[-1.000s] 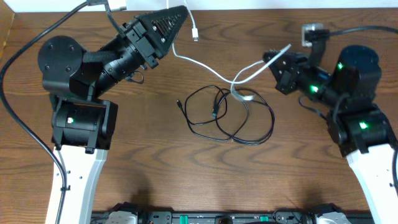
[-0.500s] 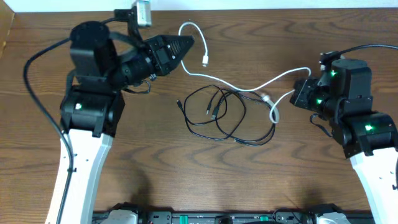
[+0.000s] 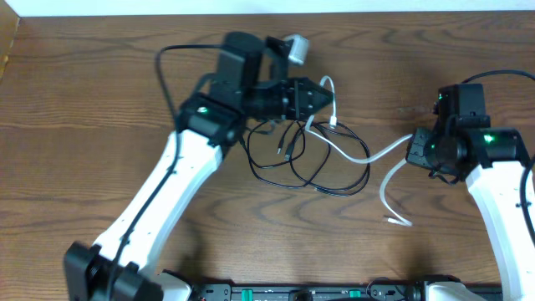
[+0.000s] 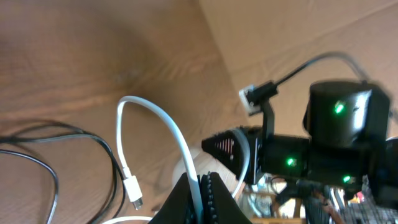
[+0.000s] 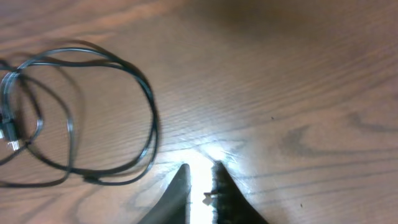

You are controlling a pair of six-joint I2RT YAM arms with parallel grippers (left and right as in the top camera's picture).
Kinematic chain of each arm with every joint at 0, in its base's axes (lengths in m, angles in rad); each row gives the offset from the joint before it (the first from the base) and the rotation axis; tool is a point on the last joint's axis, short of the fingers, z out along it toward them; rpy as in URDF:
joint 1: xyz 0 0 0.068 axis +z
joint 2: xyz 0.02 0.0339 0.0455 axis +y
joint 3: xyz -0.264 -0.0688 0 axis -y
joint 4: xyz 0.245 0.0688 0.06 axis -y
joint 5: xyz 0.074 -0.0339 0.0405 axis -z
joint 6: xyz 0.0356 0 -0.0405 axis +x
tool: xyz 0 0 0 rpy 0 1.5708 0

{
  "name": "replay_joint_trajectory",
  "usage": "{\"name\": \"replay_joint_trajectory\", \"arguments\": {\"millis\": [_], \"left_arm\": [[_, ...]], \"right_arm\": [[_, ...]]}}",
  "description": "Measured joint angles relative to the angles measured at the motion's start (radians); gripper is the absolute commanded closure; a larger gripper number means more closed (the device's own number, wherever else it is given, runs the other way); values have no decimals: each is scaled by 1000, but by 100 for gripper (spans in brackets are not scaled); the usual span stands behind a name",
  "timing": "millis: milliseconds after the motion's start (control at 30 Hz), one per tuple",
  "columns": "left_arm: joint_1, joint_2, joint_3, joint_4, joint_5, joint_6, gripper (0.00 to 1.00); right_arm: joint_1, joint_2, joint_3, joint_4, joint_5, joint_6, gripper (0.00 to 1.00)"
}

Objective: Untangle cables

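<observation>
Inspector: Changes since the earlier overhead frames: left arm (image 3: 167, 192) has swung to table centre, carrying the white cable (image 3: 359, 157) over the black cable (image 3: 288, 153). Right gripper (image 3: 415, 149) has drawn back to the right. Report overhead status.

Operator: Left gripper (image 3: 324, 94) is clamped on the white cable near its connector end. From there the cable spans to the right gripper, and its free end drops to the table (image 3: 84, 125). Black cable lies coiled on the table between the arms, just below the left gripper.

Inspector: Left wrist?

Operator: Left gripper (image 4: 198, 178) jaws are closed on the white cable (image 4: 168, 118), which arches up and ends in a connector (image 4: 134, 194). Black cable (image 4: 68, 128) lies at left.

Inspector: Right wrist?

Operator: Right gripper (image 5: 200, 169) jaws stand slightly apart with the white cable (image 5: 199, 205), blurred, between them. Whether they clamp it cannot be told. Black cable (image 5: 152, 115) loops lie on the table at upper left.
</observation>
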Motion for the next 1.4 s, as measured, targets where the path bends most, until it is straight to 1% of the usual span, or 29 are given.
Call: {"name": "replay_joint_trajectory", "arguments": {"millis": [33, 67, 100, 200, 333, 500, 533, 767, 833, 967, 1067, 1100, 1133, 1167, 1200, 1233, 1333, 1400], "left_arm": [[-19, 30, 0, 17, -3, 2, 93], [-27, 49, 0, 29, -5, 5, 93], [-31, 61, 0, 34, -11, 11, 93], [-29, 72, 0, 35, -50, 26, 93], [-11, 71, 0, 38, -89, 29, 93], [-3, 71, 0, 37, -101, 29, 92], [-3, 71, 0, 37, -102, 29, 92], [29, 71, 0, 36, -95, 28, 93], [50, 71, 0, 37, -80, 27, 93], [73, 71, 0, 37, -54, 24, 93], [76, 71, 0, 37, -47, 24, 93], [76, 71, 0, 37, -46, 25, 92], [76, 71, 0, 37, -44, 24, 93], [76, 71, 0, 37, -44, 24, 93], [76, 71, 0, 36, -43, 24, 93], [76, 71, 0, 38, -43, 24, 93], [76, 71, 0, 37, -43, 24, 92], [76, 71, 0, 37, -44, 24, 92]], "right_arm": [[-4, 21, 0, -5, 2, -18, 33], [-8, 36, 0, -4, -3, -36, 22], [-8, 45, 0, -4, -10, -55, 19], [-9, 77, 0, 11, -113, -192, 14], [3, 122, 0, 25, -283, -389, 14], [55, 169, 0, 111, -389, -535, 9], [71, 182, 0, 149, -404, -571, 8], [125, 257, 0, 318, -423, -719, 12], [129, 303, 0, 359, -422, -805, 13], [129, 365, 0, 435, -420, -904, 16], [129, 394, -1, 469, -420, -966, 24], [129, 397, -1, 496, -420, -997, 41], [129, 397, -1, 514, -421, -1011, 48], [129, 397, -1, 538, -422, -1029, 69], [130, 397, -1, 557, -422, -1039, 81], [130, 397, 0, 567, -422, -1051, 99], [130, 397, 0, 574, -440, -1049, 99], [130, 397, 0, 587, -445, -987, 99]]}}
